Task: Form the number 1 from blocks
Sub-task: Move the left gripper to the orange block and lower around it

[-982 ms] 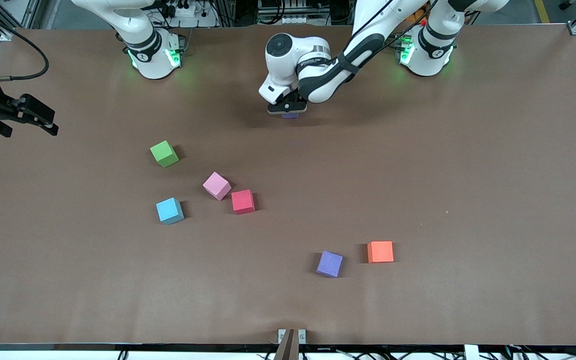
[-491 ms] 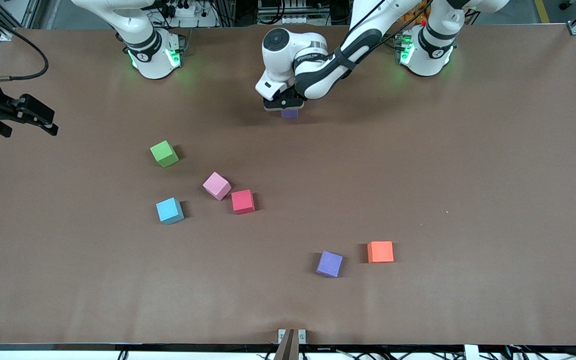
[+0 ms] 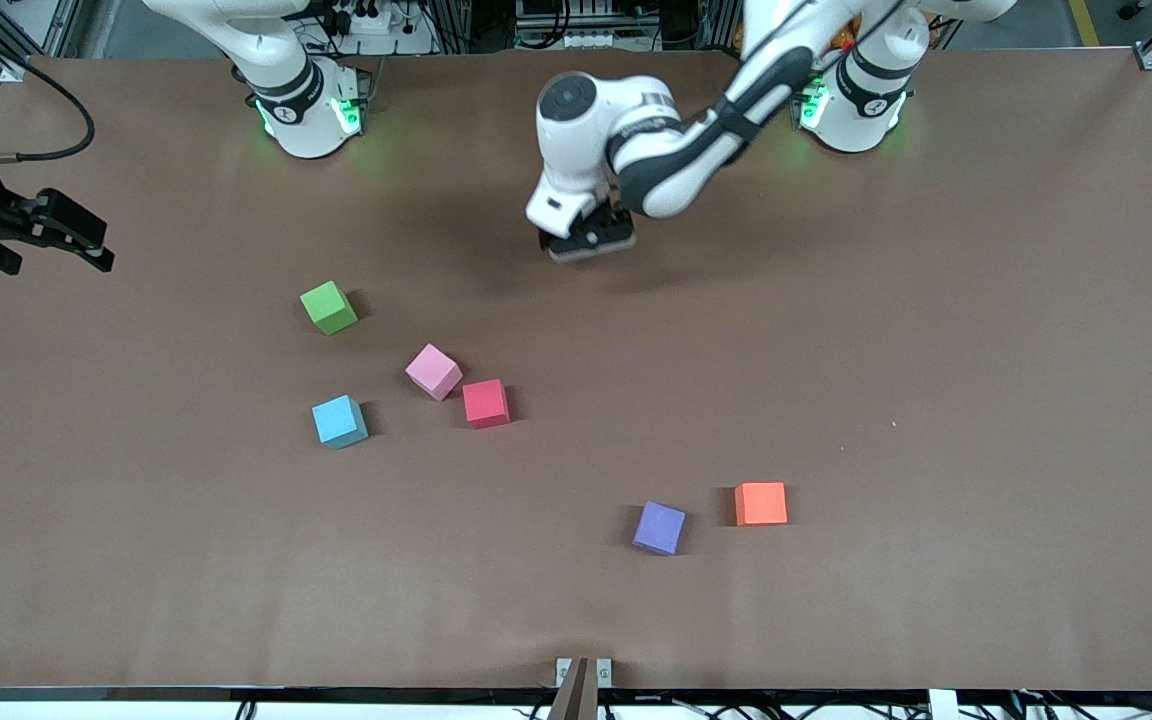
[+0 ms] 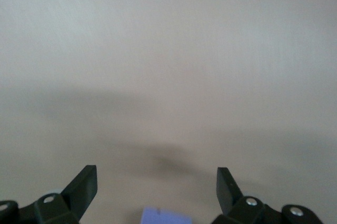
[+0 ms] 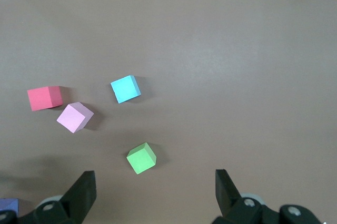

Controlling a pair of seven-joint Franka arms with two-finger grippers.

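front view: left gripper (image 3: 591, 243) hangs over the table's middle, fingers spread.
purple block (image 4: 166, 217) sits loose underneath; right gripper (image 3: 51, 232) waits, fingers apart too.

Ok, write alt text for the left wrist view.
The left gripper hangs open over bare brown table, its two dark fingers spread wide. The top of a purple block peeks in at the frame's edge between them.
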